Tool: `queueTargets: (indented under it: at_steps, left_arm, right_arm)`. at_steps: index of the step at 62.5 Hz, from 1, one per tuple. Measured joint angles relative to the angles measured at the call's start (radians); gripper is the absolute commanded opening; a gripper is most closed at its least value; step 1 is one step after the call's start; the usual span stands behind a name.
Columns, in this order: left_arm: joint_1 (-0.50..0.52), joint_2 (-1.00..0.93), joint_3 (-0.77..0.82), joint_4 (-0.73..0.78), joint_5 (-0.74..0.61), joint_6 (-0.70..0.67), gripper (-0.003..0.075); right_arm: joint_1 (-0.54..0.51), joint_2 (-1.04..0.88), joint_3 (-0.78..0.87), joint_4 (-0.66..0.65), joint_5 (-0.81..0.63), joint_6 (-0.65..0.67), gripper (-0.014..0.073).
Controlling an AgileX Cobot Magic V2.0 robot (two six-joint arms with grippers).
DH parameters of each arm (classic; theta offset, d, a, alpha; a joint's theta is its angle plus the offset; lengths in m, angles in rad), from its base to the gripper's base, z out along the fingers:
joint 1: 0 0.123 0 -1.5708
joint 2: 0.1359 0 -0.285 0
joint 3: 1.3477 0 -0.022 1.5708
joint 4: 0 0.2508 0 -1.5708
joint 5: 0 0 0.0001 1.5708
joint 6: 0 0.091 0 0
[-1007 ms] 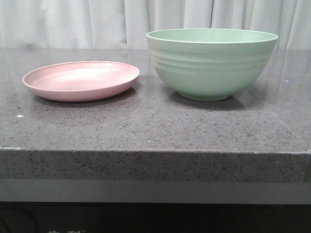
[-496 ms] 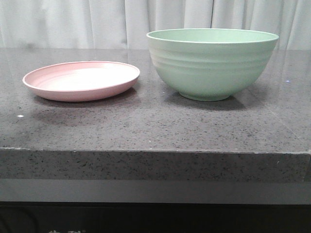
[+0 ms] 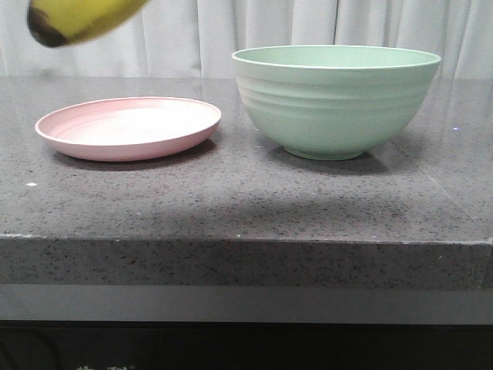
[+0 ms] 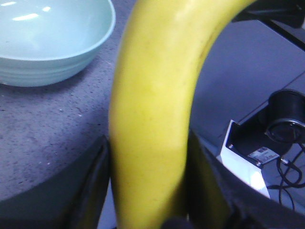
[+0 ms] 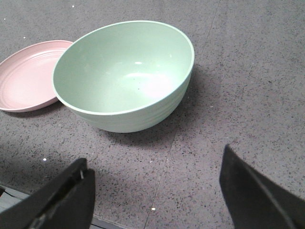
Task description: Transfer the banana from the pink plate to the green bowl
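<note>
The yellow banana with its dark tip shows at the top left of the front view, in the air above and left of the empty pink plate. In the left wrist view my left gripper is shut on the banana, which fills the view between the dark fingers. The green bowl stands empty at the right; it also shows in the left wrist view and the right wrist view. My right gripper is open and empty above the counter in front of the bowl. The pink plate lies beside the bowl.
The dark speckled stone counter has its front edge near the camera. A white curtain hangs behind. In the left wrist view, a white box and black cables lie below, off the counter.
The banana has come into the front view at the top left; earlier frames showed only the empty plate and the bowl. A broad shadow now lies across the counter's front.
</note>
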Motion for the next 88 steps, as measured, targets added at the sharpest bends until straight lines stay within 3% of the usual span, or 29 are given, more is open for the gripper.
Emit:
queueTargets:
  at_steps: [29,44,55,71,88]
  left_arm:
    - [-0.021,0.018,0.000,-0.010,-0.053,0.004,0.0188]
    - [-0.021,0.018,0.000,-0.010,-0.053,0.004,0.0188]
    - [-0.021,0.018,0.000,-0.010,-0.053,0.005,0.0188]
    - [-0.021,0.018,0.000,-0.010,-0.053,0.005,0.0188]
    - [-0.021,0.018,0.000,-0.012,-0.055,0.007,0.0188]
  right_arm:
    - [0.000,0.000,0.000,0.009,0.031,-0.013,0.0563]
    - [0.000,0.028,0.000,0.184,0.095,-0.159,0.0663]
    - [0.000,0.077,0.000,0.456,0.105,-0.407,0.0662]
    - [0.000,0.151,0.000,0.879,0.177,-0.884,0.0662]
    - [0.077,0.285,0.000,1.133,0.190,-1.312,0.0662]
